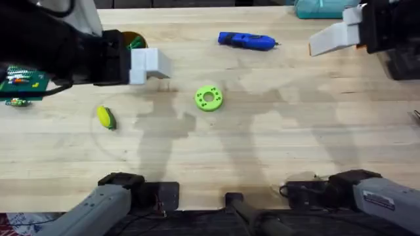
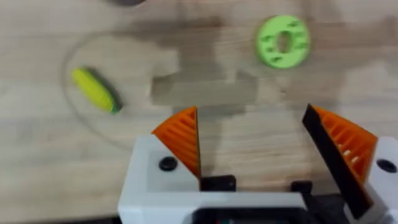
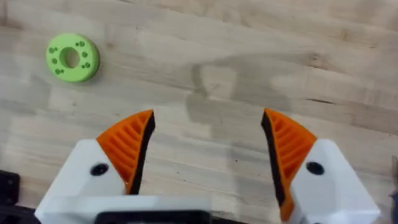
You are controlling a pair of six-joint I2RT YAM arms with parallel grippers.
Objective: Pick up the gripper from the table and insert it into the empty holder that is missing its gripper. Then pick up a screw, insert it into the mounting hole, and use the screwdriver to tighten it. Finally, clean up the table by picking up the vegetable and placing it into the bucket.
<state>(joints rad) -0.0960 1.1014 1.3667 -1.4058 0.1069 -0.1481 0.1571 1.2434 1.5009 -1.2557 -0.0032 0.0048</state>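
The bucket (image 1: pixel 133 40) stands on the far left part of the table (image 1: pixel 275 144), mostly hidden behind the left arm; only a piece of its yellow-tan rim shows, with something green inside that I cannot identify. At the far right edge of the table there is a teal container (image 1: pixel 319 8), cut by the frame, and its content cannot be told.

The vegetable (image 1: pixel 106 117), yellow with a green end, lies on the table at the left, nearer than the left gripper (image 1: pixel 152 66). The lime-green disc (image 1: pixel 209 98) lies near the middle of the table. The blue screwdriver (image 1: pixel 247 41) lies far from the bases, a little right of the middle, with its thin bit pointing right. A green circuit board (image 1: pixel 20 82) is at the left edge.

The overhead view shows the screwdriver, the bucket and the board together; the wrist views give the detail of the grippers. In the left wrist view the left gripper is released, its orange pads (image 2: pixel 182 138) wide apart above bare wood, and the vegetable and the disc lie beyond it on either side. In the right wrist view the right gripper (image 3: pixel 208 155) is also released and holds nothing, with the disc far off to one side. In the overhead view the right gripper hangs above the far right of the table.
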